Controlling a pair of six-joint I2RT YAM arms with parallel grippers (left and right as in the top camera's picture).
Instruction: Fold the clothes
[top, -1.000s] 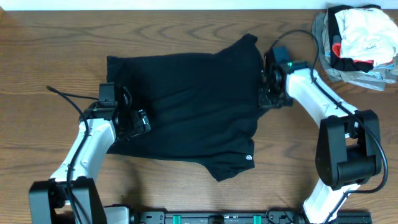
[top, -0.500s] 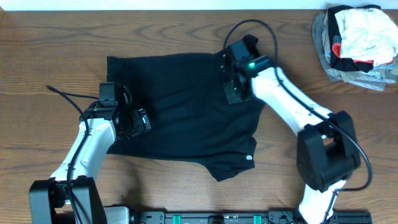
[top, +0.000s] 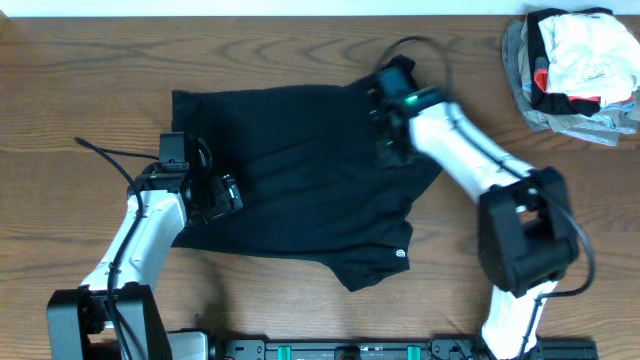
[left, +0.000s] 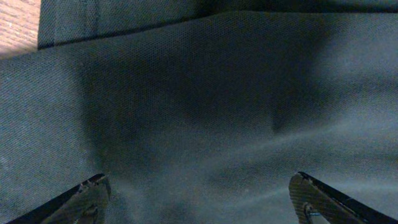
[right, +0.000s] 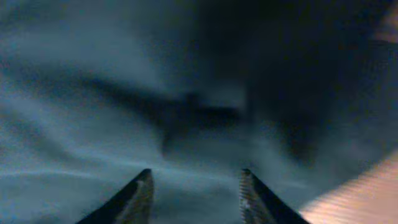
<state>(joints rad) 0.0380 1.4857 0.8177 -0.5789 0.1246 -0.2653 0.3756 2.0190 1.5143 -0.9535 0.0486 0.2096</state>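
The clothes, a black T-shirt (top: 300, 170) with a small white logo (top: 401, 254), lie spread on the wooden table (top: 90, 70). My left gripper (top: 228, 195) rests low over the shirt's left part. In the left wrist view it (left: 202, 193) is open wide, with only dark fabric (left: 205, 106) under it. My right gripper (top: 388, 150) hovers over the shirt's upper right part. In the right wrist view it (right: 196, 186) has its jaws apart, with rumpled fabric (right: 124, 93) below and nothing between them.
A heap of white, grey, red and black garments (top: 572, 65) sits at the table's far right corner. A black cable (top: 105, 155) trails left of the left arm. Bare wood shows at the lower right of the right wrist view (right: 360, 193).
The right gripper swung left from the shirt's right edge onto its upper right part, then shifted slightly right. Its jaws went from shut to apart, letting the fabric go. The left arm stayed still.
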